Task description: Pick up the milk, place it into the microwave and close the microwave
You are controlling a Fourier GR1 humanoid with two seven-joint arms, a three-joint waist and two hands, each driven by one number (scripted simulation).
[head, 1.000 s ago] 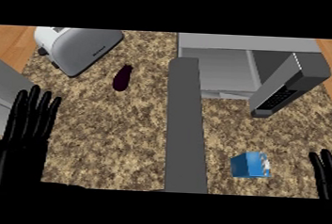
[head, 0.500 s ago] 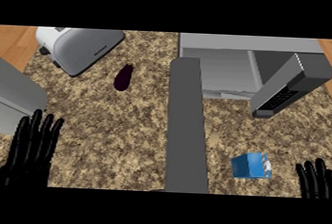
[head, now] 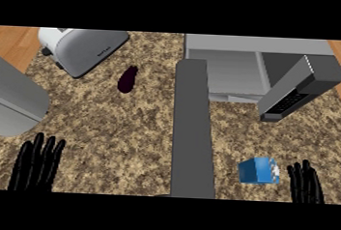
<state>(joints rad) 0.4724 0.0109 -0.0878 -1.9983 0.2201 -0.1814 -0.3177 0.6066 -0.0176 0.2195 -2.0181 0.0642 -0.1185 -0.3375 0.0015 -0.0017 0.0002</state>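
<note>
A: Head view, largest first. The counter [head: 130, 129], speckled stone, fills the frame. At far right is the microwave [head: 232, 66], cavity showing. Its door [head: 193, 137] stands swung out, running from the box toward the near edge.

B: So it looks ready to load. Other appliances?

A: A grey rounded unit [head: 10, 100] sits at the left edge and cannot be identified. A toaster [head: 83, 48] is at far left. Neither belongs to the task.

B: Hands?

A: The left hand [head: 35, 169] shows at near left, fingers straight and up, holding nothing. It is moving back toward the near edge. The right hand [head: 306, 185] shows at the near right edge, fingers likewise straight, released, nothing in it.

B: And the carton?

A: The milk [head: 258, 170], a blue carton, sits on the counter at near right, between the door and the right hand. It is just beside that hand, with a gap visible. The smallest item is a dark purple vegetable [head: 127, 79], far and left of the door, near the toaster but apart from it.

B: Step judged?

A: The first step, the pick-up, is not yet made. The next move probably calls for the right hand to shift left onto the milk and curl round it. It would then carry the milk to the far side and into the cavity without clipping the door. Closing comes last.
</note>
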